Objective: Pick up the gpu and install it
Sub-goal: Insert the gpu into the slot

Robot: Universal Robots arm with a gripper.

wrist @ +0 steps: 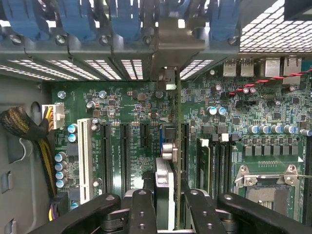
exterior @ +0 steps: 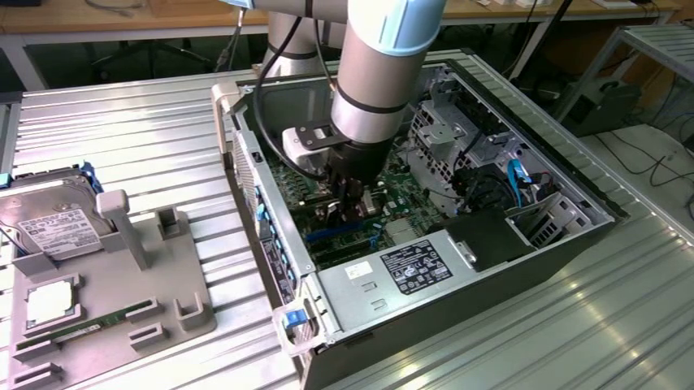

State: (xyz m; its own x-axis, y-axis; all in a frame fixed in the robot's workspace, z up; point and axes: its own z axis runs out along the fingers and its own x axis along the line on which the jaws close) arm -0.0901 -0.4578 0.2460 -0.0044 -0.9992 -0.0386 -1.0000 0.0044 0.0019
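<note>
Black gripper (wrist: 165, 207) clamped on the gpu (wrist: 168, 185), edge-on over the green motherboard (wrist: 122, 107).
Seen at centre of the exterior view, deep inside the open computer case (exterior: 564, 175); gpu upright, bracket end toward the rear slot openings (wrist: 122, 68); hard drive (exterior: 49, 223) on grey holder at left edge.

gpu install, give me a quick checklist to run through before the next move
1. The gpu is held edge-on between the pincer fingers: ok.
2. Pincer is down inside the open computer case, above the motherboard: ok.
3. Card lines up lengthwise with the expansion slots: ok.
4. Card's bracket end points at the rear slot openings: ok.
5. Card edge seated in a slot: cannot tell.
6. Yellow and black cable bundle lies off to the side of the card: ok.
</note>
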